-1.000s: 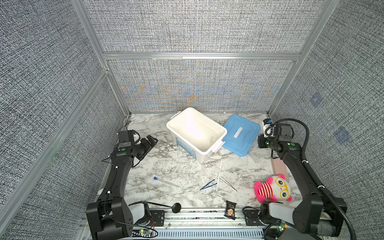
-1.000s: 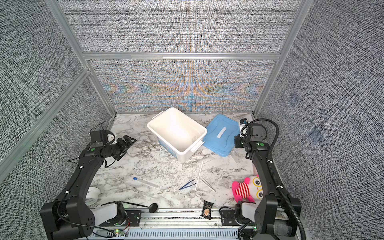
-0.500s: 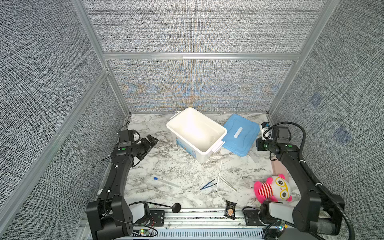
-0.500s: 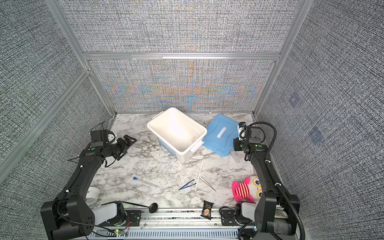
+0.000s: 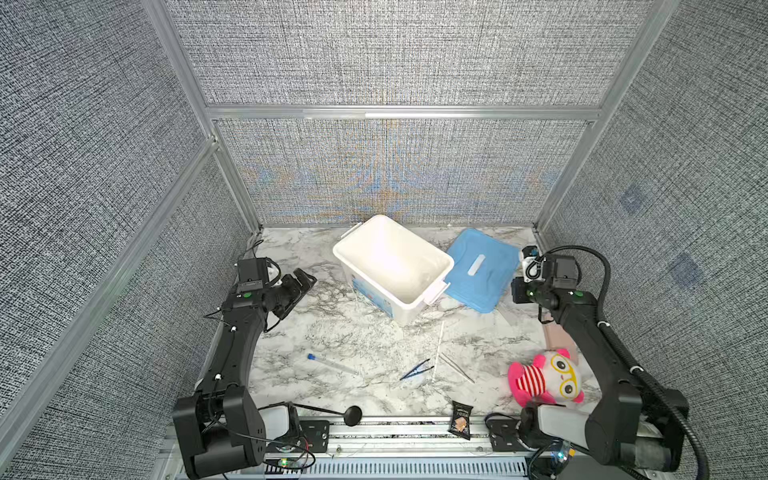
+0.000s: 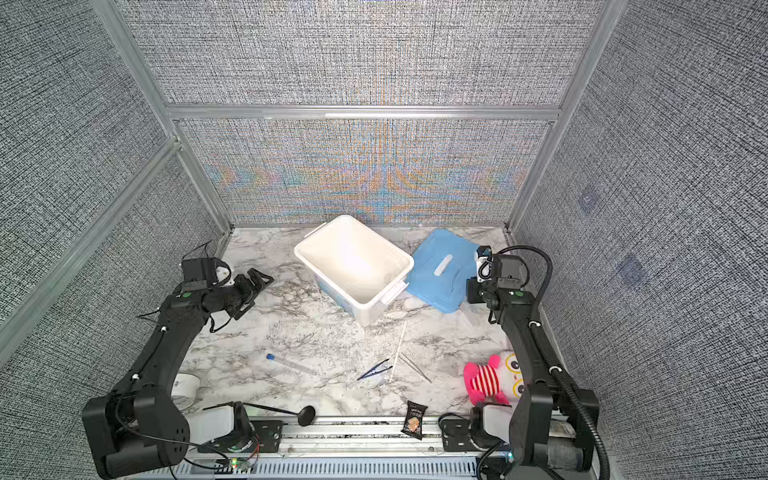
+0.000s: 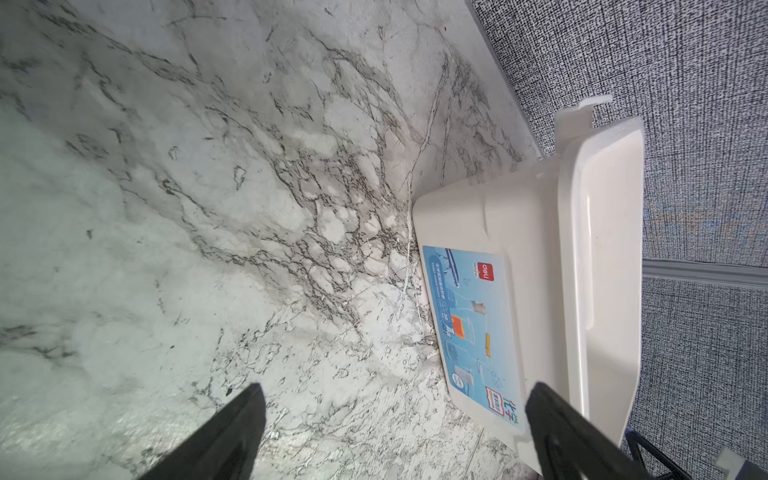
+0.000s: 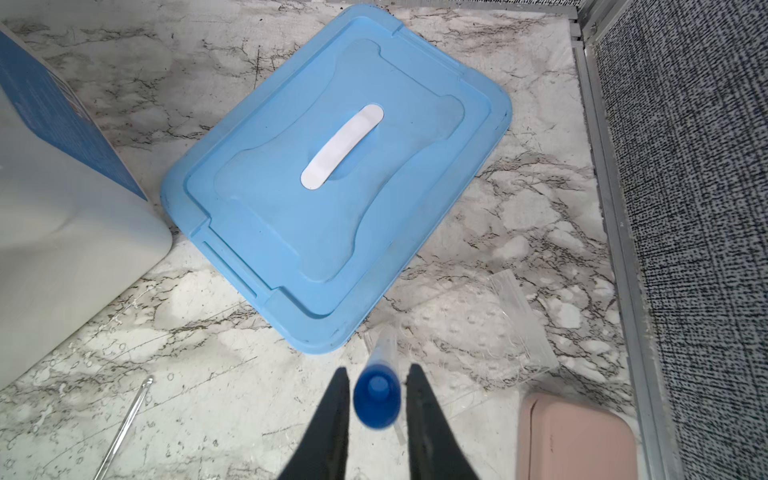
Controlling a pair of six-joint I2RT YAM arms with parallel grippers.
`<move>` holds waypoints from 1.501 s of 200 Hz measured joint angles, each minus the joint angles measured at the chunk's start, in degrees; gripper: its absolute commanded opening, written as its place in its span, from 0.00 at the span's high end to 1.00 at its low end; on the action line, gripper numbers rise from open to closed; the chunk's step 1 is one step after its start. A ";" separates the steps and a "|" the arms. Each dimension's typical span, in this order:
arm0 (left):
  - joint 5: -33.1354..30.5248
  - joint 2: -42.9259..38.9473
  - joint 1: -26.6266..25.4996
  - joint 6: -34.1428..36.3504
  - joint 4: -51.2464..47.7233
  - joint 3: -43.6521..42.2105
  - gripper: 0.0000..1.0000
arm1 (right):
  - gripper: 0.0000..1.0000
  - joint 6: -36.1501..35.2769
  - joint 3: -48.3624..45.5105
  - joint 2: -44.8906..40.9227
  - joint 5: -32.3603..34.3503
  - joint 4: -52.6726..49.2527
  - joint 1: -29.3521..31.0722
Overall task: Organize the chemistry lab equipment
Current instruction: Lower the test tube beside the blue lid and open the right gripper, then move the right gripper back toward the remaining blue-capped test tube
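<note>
A tube (image 8: 377, 395) is seen end-on between the right pincer's (image 8: 378, 368) jaws, above the tabletop (image 8: 208, 374) beside the lid (image 8: 332, 187) — whether it is clamped cannot be told. If loose, it could be dropped and rolled against the rail (image 8: 602, 166). The left pincer (image 7: 395, 388) is spread wide, empty. The bin's (image 5: 436, 259) rim must be cleared — open room is found in front.
</note>
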 measured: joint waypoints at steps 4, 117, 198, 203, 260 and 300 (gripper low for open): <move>0.00 -0.02 0.00 0.00 0.00 0.00 0.01 | 0.76 0.00 0.00 0.00 0.11 -0.02 0.00; -0.04 -0.48 0.00 0.00 -0.26 -0.37 0.01 | 0.72 -0.02 1.86 2.08 0.61 -1.70 -0.22; -0.74 -1.53 0.00 0.09 -0.37 -0.42 0.01 | 0.33 0.24 5.16 1.27 0.26 -4.81 -0.22; -0.83 -1.64 0.00 0.15 -0.37 -0.42 0.01 | 0.16 0.22 5.90 1.05 0.44 -5.09 -0.22; -1.07 -2.54 0.00 0.24 -0.37 -1.05 0.01 | 0.01 1.86 10.34 -2.58 -0.31 -8.22 -0.17; -1.31 -3.34 0.00 0.26 -0.44 -1.20 0.01 | 0.01 15.26 13.27 -6.49 7.30 -10.84 -0.66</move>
